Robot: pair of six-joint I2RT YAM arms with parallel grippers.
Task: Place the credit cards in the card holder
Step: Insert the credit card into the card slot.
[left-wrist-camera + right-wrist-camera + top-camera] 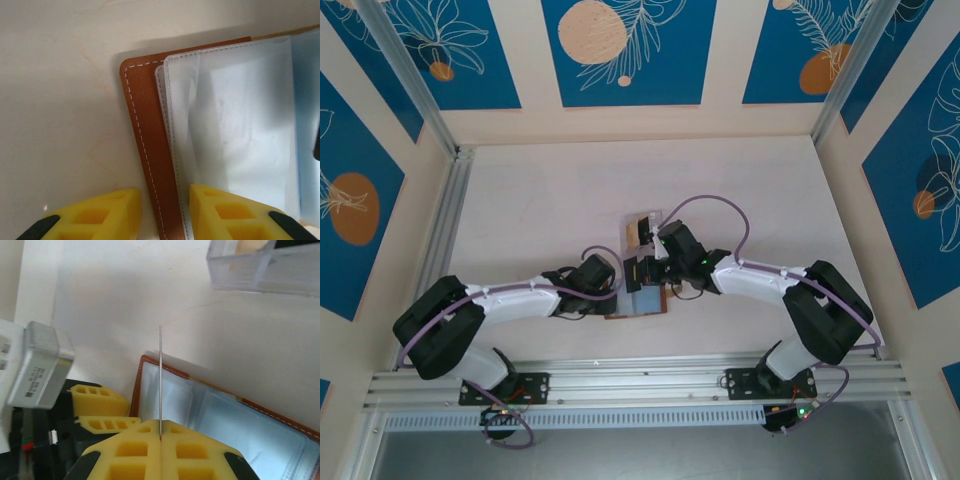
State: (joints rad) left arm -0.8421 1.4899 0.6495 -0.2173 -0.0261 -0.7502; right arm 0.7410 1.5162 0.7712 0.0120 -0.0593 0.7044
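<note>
The card holder (642, 303) lies open on the table between the two arms, brown leather (142, 110) with clear sleeves (230, 125) over a blue-grey lining (225, 420). My right gripper (160, 426) is shut on a thin credit card (160, 370), seen edge-on and standing upright over the holder's left part. In the top view that gripper (655, 268) hovers just above the holder. My left gripper (165, 210) is open and straddles the holder's stitched edge: one finger rests over the sleeves, the other over bare table. Its yellow fingers (97, 400) sit at the holder's left rim.
A clear plastic box (642, 230) with a tan card inside stands just behind the holder, also at the top right in the right wrist view (260, 265). A grey metal block (40, 370) on the left arm sits close to the left. Aluminium rails frame the table.
</note>
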